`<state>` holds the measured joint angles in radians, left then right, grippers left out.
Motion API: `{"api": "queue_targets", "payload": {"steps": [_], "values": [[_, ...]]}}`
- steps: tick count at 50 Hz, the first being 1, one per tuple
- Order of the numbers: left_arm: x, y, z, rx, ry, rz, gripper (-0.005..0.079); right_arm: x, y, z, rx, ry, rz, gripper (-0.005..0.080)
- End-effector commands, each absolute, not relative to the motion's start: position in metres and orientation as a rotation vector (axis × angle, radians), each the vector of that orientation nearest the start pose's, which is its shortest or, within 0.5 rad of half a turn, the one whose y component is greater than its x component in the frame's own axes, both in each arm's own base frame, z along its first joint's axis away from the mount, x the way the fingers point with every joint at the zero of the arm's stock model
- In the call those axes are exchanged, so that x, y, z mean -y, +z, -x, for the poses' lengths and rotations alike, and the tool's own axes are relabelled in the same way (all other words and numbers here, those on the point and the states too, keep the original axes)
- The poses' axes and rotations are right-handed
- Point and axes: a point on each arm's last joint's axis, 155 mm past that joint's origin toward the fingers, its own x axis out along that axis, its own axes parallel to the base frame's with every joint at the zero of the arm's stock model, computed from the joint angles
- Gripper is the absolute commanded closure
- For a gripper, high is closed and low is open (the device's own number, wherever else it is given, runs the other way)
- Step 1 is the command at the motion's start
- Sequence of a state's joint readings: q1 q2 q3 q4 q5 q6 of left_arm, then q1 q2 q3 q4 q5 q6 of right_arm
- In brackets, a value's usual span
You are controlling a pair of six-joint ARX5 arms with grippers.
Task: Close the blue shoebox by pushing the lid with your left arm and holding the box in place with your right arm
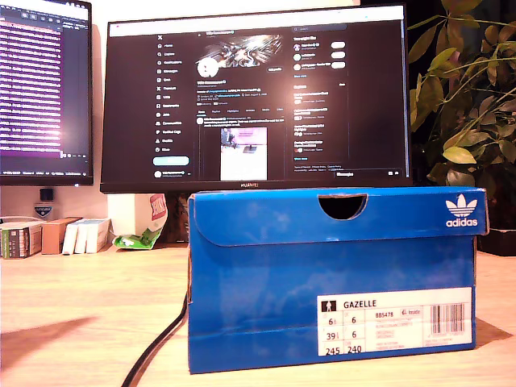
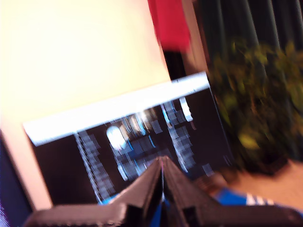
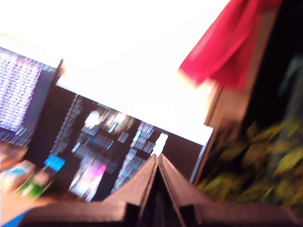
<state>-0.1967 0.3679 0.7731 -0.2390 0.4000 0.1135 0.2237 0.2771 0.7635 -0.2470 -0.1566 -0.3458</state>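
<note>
The blue Adidas shoebox (image 1: 322, 274) stands on the wooden desk (image 1: 81, 306) in the exterior view, right of centre, label side towards the camera. Its lid (image 1: 266, 218) lies down flat over the top. No arm or gripper shows in the exterior view. Both wrist views are blurred by motion. My first gripper (image 2: 161, 163) is shut, its dark fingers meeting at the tip with nothing between them, and a patch of the blue box (image 2: 232, 198) lies below it. My second gripper (image 3: 157, 158) is likewise shut and holds nothing, pointing up towards the monitor.
A large monitor (image 1: 258, 97) stands right behind the box, a second screen (image 1: 44, 89) at the exterior view's left. A leafy plant (image 1: 468, 97) fills the exterior view's right. A black cable (image 1: 157, 347) runs along the desk beside the box. Small cartons (image 1: 56, 235) sit at the back.
</note>
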Motion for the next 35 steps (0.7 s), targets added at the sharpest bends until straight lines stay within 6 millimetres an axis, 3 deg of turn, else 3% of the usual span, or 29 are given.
{"api": "queue_targets", "payload": {"steps": [1,9,19,31,35], "values": [[0.113,0.371,-0.196,0.165,-0.592,-0.118,0.0762,-0.074,0.383,-0.196,0.252,0.346,0.312,0.0764],[0.103,0.349,-0.192,0.126,-0.540,-0.113,0.0762,-0.057,0.369,-0.193,0.225,0.260,0.307,0.0764],[0.081,0.337,-0.174,0.146,-0.440,-0.113,0.0762,-0.028,0.365,-0.173,0.248,0.120,0.320,0.0764],[0.071,0.321,-0.155,0.123,-0.408,-0.093,0.0762,-0.019,0.341,-0.161,0.179,0.104,0.311,0.0764],[0.071,0.317,-0.154,0.099,-0.409,-0.042,0.0762,-0.023,0.340,-0.161,0.172,0.130,0.212,0.0764]]}}
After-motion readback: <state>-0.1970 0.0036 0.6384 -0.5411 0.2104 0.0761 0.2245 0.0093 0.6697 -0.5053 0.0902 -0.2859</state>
